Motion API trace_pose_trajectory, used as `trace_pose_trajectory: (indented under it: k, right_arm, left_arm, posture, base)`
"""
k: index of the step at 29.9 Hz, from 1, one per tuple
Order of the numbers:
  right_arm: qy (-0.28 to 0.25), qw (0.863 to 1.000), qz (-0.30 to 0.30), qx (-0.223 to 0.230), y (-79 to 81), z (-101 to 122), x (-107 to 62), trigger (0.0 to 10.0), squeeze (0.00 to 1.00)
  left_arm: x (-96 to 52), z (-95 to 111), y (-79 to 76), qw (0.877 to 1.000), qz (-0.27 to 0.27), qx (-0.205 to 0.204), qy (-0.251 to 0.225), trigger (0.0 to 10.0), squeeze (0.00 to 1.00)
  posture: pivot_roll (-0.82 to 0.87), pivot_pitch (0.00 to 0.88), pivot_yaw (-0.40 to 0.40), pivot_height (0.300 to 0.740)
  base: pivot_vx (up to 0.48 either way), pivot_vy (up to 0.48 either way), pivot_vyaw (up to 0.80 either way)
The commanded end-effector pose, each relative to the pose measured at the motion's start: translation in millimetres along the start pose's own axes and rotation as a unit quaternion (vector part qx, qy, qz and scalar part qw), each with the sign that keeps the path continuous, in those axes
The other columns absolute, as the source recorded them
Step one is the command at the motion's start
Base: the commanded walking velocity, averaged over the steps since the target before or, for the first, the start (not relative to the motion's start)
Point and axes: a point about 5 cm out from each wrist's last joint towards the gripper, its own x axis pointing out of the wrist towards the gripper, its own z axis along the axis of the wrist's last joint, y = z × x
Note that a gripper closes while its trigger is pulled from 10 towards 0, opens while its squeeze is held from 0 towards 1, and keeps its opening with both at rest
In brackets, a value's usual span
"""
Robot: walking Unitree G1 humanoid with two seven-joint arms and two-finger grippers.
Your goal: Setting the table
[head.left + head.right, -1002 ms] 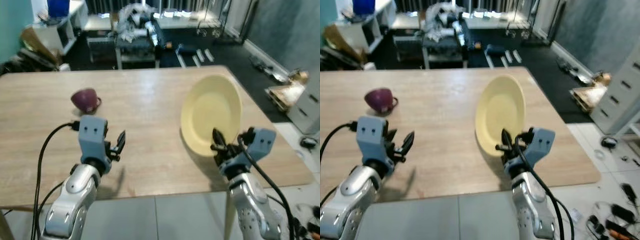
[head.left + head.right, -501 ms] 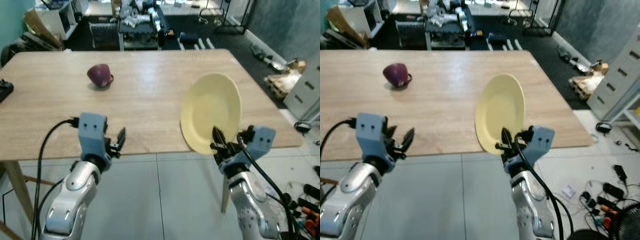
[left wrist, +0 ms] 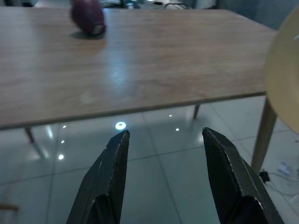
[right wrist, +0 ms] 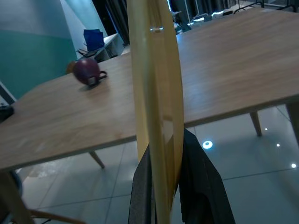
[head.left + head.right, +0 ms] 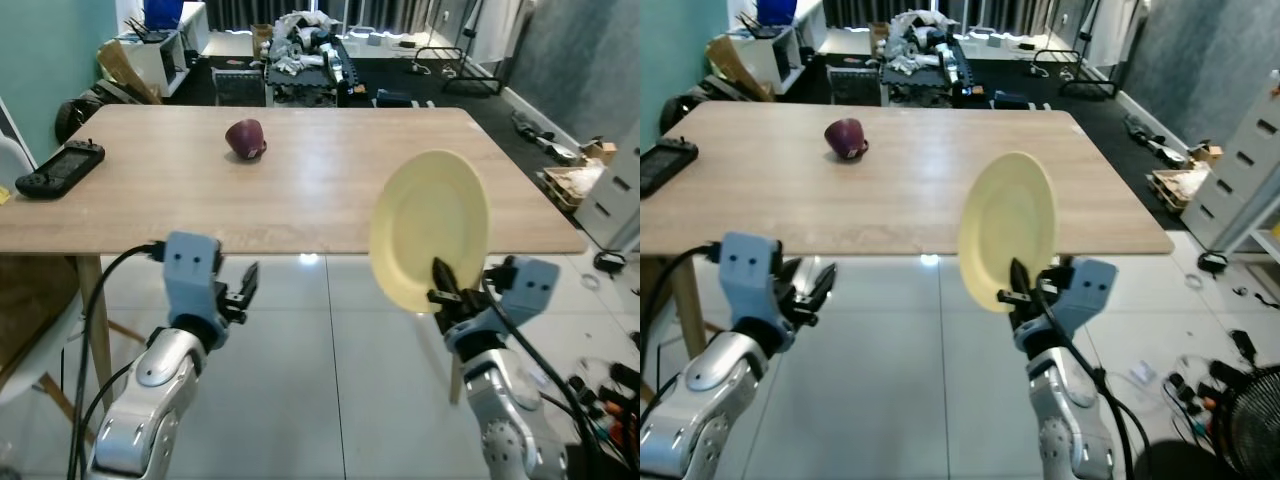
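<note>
A pale yellow plate (image 5: pixel 430 228) stands on edge in the air in front of the wooden table (image 5: pixel 300 190), held by its lower rim. My right gripper (image 5: pixel 441 292) is shut on the plate (image 4: pixel 154 98). A dark purple mug (image 5: pixel 244 138) lies on its side on the table's far part, also seen as the mug (image 3: pixel 88 16). My left gripper (image 5: pixel 247 287) hovers over the tiled floor short of the table's near edge, its fingers (image 3: pixel 107 182) open with nothing between them.
A black handheld game console (image 5: pixel 55 168) lies on the table's left end. A white chair (image 5: pixel 15 165) stands at the far left. Cluttered shelves and a cart (image 5: pixel 300 55) stand beyond the table. White drawers (image 5: pixel 615 195) and cables on the floor (image 5: pixel 610 385) are at the right.
The camera has pulled back from the table, so the table now lies farther off and more floor shows. The plate stays in my right gripper; the left gripper stays open.
</note>
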Motion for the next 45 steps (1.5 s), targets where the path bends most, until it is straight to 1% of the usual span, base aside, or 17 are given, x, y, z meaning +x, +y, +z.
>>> trace_pose_trajectory:
  k: [1, 9, 20, 22, 24, 27, 28, 29, 30, 32, 33, 35, 37, 39, 40, 43, 45]
  right_arm:
    - [-0.003, 1.0, 0.0, -0.002, -0.2, 1, -1.1, 10.0, 0.0]
    - [-0.002, 1.0, 0.0, -0.003, -0.4, 0, -1.5, 10.0, 0.0]
    - [0.007, 1.0, -0.003, 0.003, -1.6, -2, -1.1, 10.0, 0.0]
    - [0.01, 1.0, -0.004, 0.002, -2.9, -3, -1.9, 10.0, 0.0]
    - [0.025, 1.0, -0.003, -0.003, -5.2, -9, -4.1, 10.0, 0.0]
    - [0.077, 0.997, 0.007, -0.024, -10.5, -31, -13.6, 10.0, 0.0]
    - [0.101, 0.995, 0.003, -0.024, -15.2, -43, -19.7, 10.0, 0.0]
    - [0.126, 0.992, -0.01, -0.029, -22.4, -55, -27.5, 10.0, 0.0]
    - [0.126, 0.992, -0.01, -0.029, -22.4, -55, -27.5, 10.0, 0.0]
    - [0.162, 0.986, -0.036, -0.032, -35.4, -73, -41.1, 10.0, 0.0]
    - [0.162, 0.986, -0.036, -0.032, -35.4, -73, -41.1, 10.0, 0.0]
    - [0.194, 0.978, -0.071, -0.027, -50.3, -88, -55.7, 10.0, 0.0]
    - [0.221, 0.97, -0.097, -0.028, -61.1, -100, -68.5, 10.0, 0.0]
    - [0.239, 0.964, -0.114, -0.027, -67.5, -108, -77.9, 10.0, 0.0]
    - [0.239, 0.964, -0.114, -0.027, -67.5, -108, -77.9, 10.0, 0.0]
    - [0.274, 0.953, -0.118, -0.048, -72.7, -123, -96.8, 10.0, 0.0]
    - [0.284, 0.95, -0.118, -0.05, -72.5, -128, -102.9, 10.0, 0.0]
  left_arm:
    - [-1.4, -4, 1.5, 1.0, 0.003, 0.002, 0.008, 10.0, 0.0]
    - [-0.7, -4, 1.4, 1.0, 0.003, 0.0, 0.009, 10.0, 0.0]
    - [-0.3, -6, 1.5, 1.0, 0.003, -0.004, 0.013, 10.0, 0.0]
    - [-0.4, -8, 0.6, 1.0, 0.001, -0.004, 0.018, 10.0, 0.0]
    - [-1.2, -16, -1.2, 0.999, -0.007, 0.001, 0.04, 10.0, 0.0]
    - [-8.1, -40, -3.0, 0.996, -0.024, 0.025, 0.082, 10.0, 0.0]
    - [-12.4, -53, -1.1, 0.993, -0.023, 0.043, 0.106, 10.0, 0.0]
    - [-18.2, -67, 1.4, 0.989, -0.025, 0.067, 0.13, 10.0, 0.0]
    - [-18.2, -67, 1.4, 0.989, -0.025, 0.067, 0.13, 10.0, 0.0]
    - [-28.7, -89, 5.2, 0.98, -0.03, 0.107, 0.166, 10.0, 0.0]
    - [-28.7, -89, 5.2, 0.98, -0.03, 0.107, 0.166, 10.0, 0.0]
    - [-40.2, -107, 7.8, 0.97, -0.039, 0.124, 0.203, 10.0, 0.0]
    - [-48.4, -120, 9.5, 0.965, -0.037, 0.122, 0.229, 10.0, 0.0]
    - [-52.8, -126, 10.6, 0.963, -0.034, 0.121, 0.239, 10.0, 0.0]
    - [-52.8, -126, 10.6, 0.963, -0.034, 0.121, 0.239, 10.0, 0.0]
    - [-60.7, -137, 9.4, 0.96, -0.051, 0.116, 0.25, 10.0, 0.0]
    - [-61.4, -140, 8.6, 0.961, -0.057, 0.114, 0.247, 10.0, 0.0]
  posture:
    - [0.15, 0.096, 0.045, 0.74]
    - [0.15, 0.096, 0.045, 0.74]
    - [0.15, 0.097, 0.044, 0.74]
    - [0.15, 0.097, 0.044, 0.74]
    - [0.15, 0.097, 0.044, 0.74]
    - [0.15, 0.097, 0.044, 0.74]
    - [0.15, 0.097, 0.041, 0.74]
    - [0.15, 0.099, 0.038, 0.74]
    - [0.15, 0.099, 0.038, 0.74]
    - [0.15, 0.099, 0.037, 0.74]
    - [0.15, 0.099, 0.037, 0.74]
    - [0.15, 0.101, 0.035, 0.74]
    - [0.15, 0.101, 0.031, 0.74]
    - [0.15, 0.1, 0.03, 0.74]
    - [0.15, 0.1, 0.03, 0.74]
    - [0.15, 0.097, 0.029, 0.74]
    - [0.14, 0.096, 0.033, 0.74]
  base:
    - [0.0, 0.0, 0.0]
    - [0.0, 0.0, 0.0]
    - [0.0, 0.0, -0.8]
    - [0.0, 0.0, -0.8]
    - [0.0, 0.0, -0.8]
    - [0.0, 0.0, -0.8]
    - [0.0, 0.0, -0.8]
    - [0.0, 0.0, -0.8]
    - [0.0, 0.0, -0.8]
    - [0.0, 0.0, -0.8]
    - [0.0, 0.0, -0.8]
    - [0.0, 0.0, -0.8]
    - [0.0, 0.0, -0.8]
    - [0.0, 0.0, -0.8]
    - [0.0, 0.0, -0.8]
    - [0.0, 0.0, -0.8]
    - [0.0, 0.0, -0.8]
